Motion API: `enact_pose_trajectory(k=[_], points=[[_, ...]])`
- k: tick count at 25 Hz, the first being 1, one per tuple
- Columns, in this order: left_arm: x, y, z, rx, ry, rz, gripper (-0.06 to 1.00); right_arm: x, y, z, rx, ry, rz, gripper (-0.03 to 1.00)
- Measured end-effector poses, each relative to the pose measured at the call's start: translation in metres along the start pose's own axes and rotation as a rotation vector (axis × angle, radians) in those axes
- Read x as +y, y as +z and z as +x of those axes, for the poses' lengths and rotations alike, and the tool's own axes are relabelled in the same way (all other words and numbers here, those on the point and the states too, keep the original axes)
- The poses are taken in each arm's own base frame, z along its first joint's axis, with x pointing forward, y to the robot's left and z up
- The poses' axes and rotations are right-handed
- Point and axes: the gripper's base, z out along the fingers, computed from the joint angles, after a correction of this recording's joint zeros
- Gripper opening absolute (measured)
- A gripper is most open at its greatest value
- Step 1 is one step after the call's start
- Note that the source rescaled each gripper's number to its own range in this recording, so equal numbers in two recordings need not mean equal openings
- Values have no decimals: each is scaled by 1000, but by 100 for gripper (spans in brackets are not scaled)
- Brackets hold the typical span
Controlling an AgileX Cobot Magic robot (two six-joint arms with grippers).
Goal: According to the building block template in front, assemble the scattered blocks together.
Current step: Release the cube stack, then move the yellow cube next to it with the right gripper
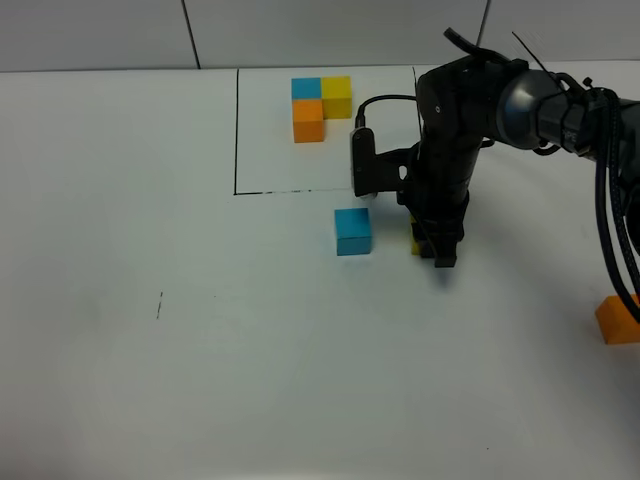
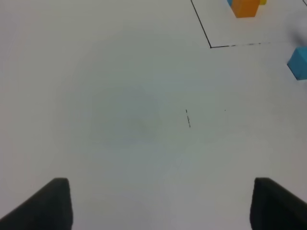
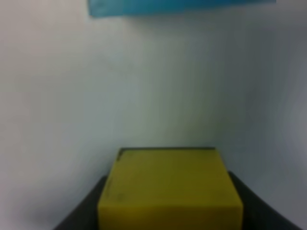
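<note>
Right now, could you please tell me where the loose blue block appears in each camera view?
Exterior high: the loose blue block sits just below the template frame, left of the right arm.
Left wrist: only part of it shows, at the right edge.
Right wrist: a blurred blue strip along the top edge.
Shared landmark: that block itself, in all three views.

- The right arm is black, built of rounded, glossy joint housings, with a grey-silver cylindrical section towards its upper end.
- A black boxy module sits on its side, fed by a thin black cable that loops over the top.
- Several black cables hang in a bundle along the rear links.
- The left gripper's fingers are matte black with blunt, angular tips.
- The right gripper's fingers look dark and blurred.
</note>
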Motion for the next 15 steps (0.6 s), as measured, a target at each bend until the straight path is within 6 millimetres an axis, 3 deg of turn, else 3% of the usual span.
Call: enact_pose_trajectory(k=[4, 15], points=[[0, 0, 0, 0, 0, 0, 70, 0, -1, -11, -37, -14, 32, 1], [0, 0, 0, 0, 0, 0, 70, -1, 4, -17, -93, 10, 17, 1]])
